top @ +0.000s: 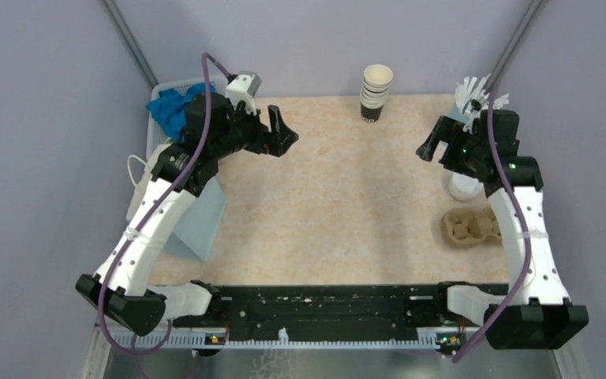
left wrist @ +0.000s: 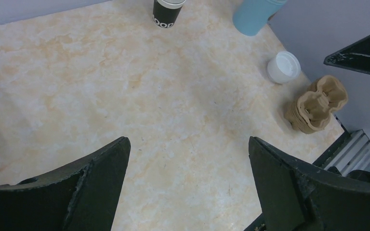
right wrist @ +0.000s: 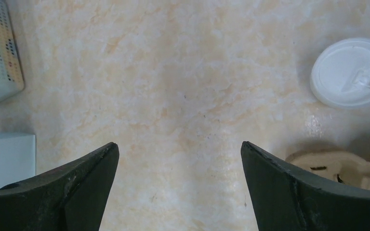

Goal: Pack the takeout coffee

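- Jaws of the left gripper [left wrist: 188, 144] are held wide apart above bare tabletop [left wrist: 125, 72], with nothing between them; this is judged a ready pose.
- Same is seen at the right gripper [right wrist: 178, 147]: spread wide, nothing gripped.
- Takeout coffee is not confirmed. A white sip lid [right wrist: 351, 72] is set just beyond the pulp cup carrier [top: 467, 227], beside the right arm [top: 517, 217], but whether a brown cup stands under it cannot be told.
- Carrier is placed within that arm's reach, so the packing is probably meant for that side.
- Stack of lidless cups [top: 376, 92] is parked at the far edge, well apart.
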Controlling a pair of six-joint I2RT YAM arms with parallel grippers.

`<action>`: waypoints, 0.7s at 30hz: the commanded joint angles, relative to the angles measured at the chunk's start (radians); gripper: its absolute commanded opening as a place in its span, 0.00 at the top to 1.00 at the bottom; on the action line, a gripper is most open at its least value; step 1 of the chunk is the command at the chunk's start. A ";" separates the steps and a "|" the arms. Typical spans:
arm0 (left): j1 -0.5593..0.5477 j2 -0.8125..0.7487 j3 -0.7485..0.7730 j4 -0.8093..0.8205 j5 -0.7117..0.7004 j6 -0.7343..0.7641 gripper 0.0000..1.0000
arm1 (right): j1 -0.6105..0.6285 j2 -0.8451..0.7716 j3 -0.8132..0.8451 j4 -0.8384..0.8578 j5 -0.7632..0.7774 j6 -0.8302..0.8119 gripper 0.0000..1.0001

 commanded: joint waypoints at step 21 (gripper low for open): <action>-0.081 0.076 -0.009 0.005 -0.098 0.216 0.01 | 0.165 0.947 0.789 0.352 0.405 0.235 0.28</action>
